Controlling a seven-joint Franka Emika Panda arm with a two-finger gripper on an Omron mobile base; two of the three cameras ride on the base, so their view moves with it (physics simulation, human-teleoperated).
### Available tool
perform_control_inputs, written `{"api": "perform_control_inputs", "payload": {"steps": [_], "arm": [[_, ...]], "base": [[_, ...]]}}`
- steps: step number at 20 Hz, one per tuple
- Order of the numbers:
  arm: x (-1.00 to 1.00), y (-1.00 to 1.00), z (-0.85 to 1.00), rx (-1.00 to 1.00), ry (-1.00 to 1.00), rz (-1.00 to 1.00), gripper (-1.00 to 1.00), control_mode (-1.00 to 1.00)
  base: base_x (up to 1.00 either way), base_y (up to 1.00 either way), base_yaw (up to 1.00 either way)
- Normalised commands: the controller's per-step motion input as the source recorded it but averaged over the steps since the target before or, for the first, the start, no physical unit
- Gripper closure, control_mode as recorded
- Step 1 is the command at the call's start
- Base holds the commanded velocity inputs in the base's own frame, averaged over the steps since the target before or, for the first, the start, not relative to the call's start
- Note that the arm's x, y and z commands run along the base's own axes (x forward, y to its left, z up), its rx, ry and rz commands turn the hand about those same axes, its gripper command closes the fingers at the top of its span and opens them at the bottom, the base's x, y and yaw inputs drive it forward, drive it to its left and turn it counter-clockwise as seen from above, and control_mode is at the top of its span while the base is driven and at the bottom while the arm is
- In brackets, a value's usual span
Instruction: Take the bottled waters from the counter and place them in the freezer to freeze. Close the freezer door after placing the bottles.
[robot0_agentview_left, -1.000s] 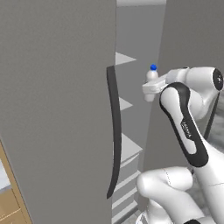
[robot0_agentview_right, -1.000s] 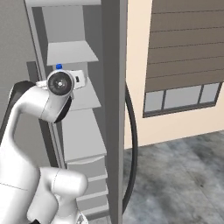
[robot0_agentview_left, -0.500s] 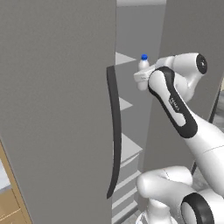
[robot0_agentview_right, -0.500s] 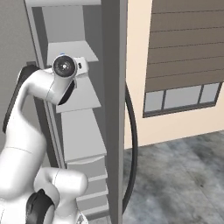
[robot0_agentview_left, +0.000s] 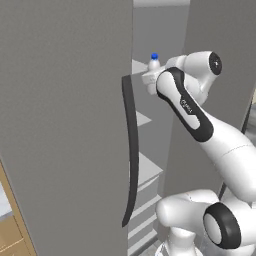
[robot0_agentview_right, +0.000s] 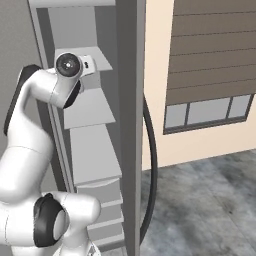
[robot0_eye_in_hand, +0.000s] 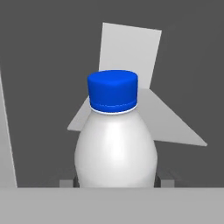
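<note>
Higher and deeper than a second ago, the white arm (robot0_agentview_left: 200, 125) has carried its bottle from the level of the second shelf up to the top shelf of the freezer (robot0_agentview_left: 157, 30), the elbow swinging left in the left base view and the wrist rising in the right base view.

Largest in the scene, the door next to the open freezer stands closed, a flat grey slab with its long dark curved handle (robot0_agentview_left: 131, 150) on the edge nearest the compartment. Beside it the freezer's narrow grey interior holds a stack of white shelves (robot0_agentview_right: 90, 107), seen edge-on from the left and face-on from the right.

The arm reaches from the base into that opening, its wrist (robot0_agentview_right: 67, 65) level with the uppermost shelf.

At its end the gripper (robot0_agentview_left: 150, 82) is closed around the bottled water (robot0_eye_in_hand: 114, 144), the two dark fingers (robot0_eye_in_hand: 162, 178) pressing the body low on either side. The bottle is small, clear-whitish plastic, plain and without a label, rounded at the shoulder and topped with a bright blue cap (robot0_eye_in_hand: 113, 91). It stands upright in the grip, inside the freezer at the front of the top shelf; whether its base touches the shelf cannot be told. From the left base view, its cap and neck (robot0_agentview_left: 154, 61) show above the hand.
</note>
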Motion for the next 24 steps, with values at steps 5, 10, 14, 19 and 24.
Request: {"api": "perform_control_inputs", "payload": {"steps": [5,10,14,19,24], "arm": [[0.33,-0.01,0.13,0.00,0.00,0.01,1.00,-1.00],[0.46,0.00,0.01,0.00,0.00,0.01,1.00,-1.00],[0.53,-0.03,0.00,0.00,0.00,0.03,1.00,-1.00],[0.52,-0.02,0.00,0.00,0.00,0.00,1.00,-1.00],[0.45,0.02,0.11,0.00,0.00,0.00,1.00,-1.00]], "base": [[0.00,0.00,0.00],[0.00,0.00,0.00],[0.00,0.00,0.00],[0.00,0.00,0.00],[0.00,0.00,0.00]]}}
